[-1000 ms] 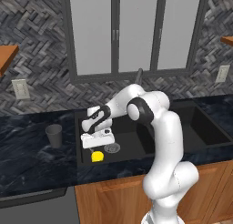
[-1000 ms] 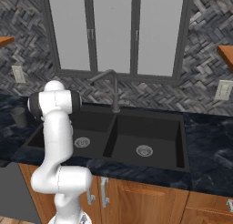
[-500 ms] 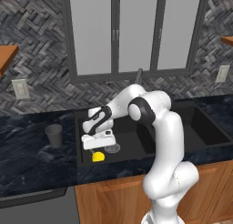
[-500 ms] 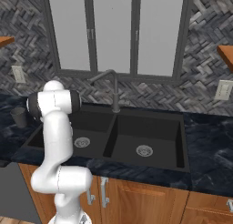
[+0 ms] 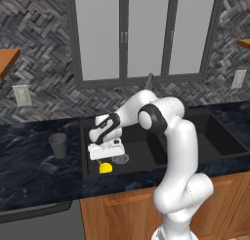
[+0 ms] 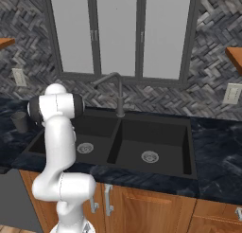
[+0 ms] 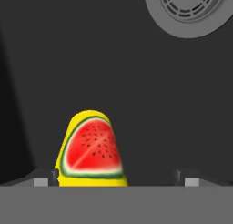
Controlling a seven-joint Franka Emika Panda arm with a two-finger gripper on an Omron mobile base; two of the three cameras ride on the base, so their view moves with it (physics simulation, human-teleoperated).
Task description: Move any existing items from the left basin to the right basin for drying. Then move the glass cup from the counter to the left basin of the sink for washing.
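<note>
Herringbone grey tile backs a glossy black stone counter [image 5: 29, 170] veined in blue-grey, with a matte black double sink [image 6: 186, 173] set over wooden cabinets beneath a three-pane window.

From the left base view, the white arm bends down into the left basin [image 5: 139, 149], its gripper [image 5: 105, 156] low over the floor beside the round silver drain [image 5: 120, 159]. Just below the gripper lies the small bright yellow rounded chunk [image 5: 105, 168], near the basin's front wall. A small grey translucent tumbler [image 5: 58, 145] stands upright on the counter, well apart from the basin to its left.

The right base view gives what that one hides: the right basin [image 6: 156, 147] in full with its own drain [image 6: 150, 156], and the slim dark grey faucet [image 6: 115, 92] rising behind the central divider. The arm's shoulder covers the near corner of the left basin there.

The hand view brings the chunk [image 7: 90, 151] close: a yellow-rinded wedge with a red watermelon face, dark seeds and a thin green-and-white border. It sits between the two finger tips [image 7: 41, 178], nearer one of them, and the jaws are spread wide with nothing pinched.

Against the frames of a second ago, the hand sits a little lower, closer to the chunk; the chunk has shifted slightly to the right, and the tumbler is where it was.
</note>
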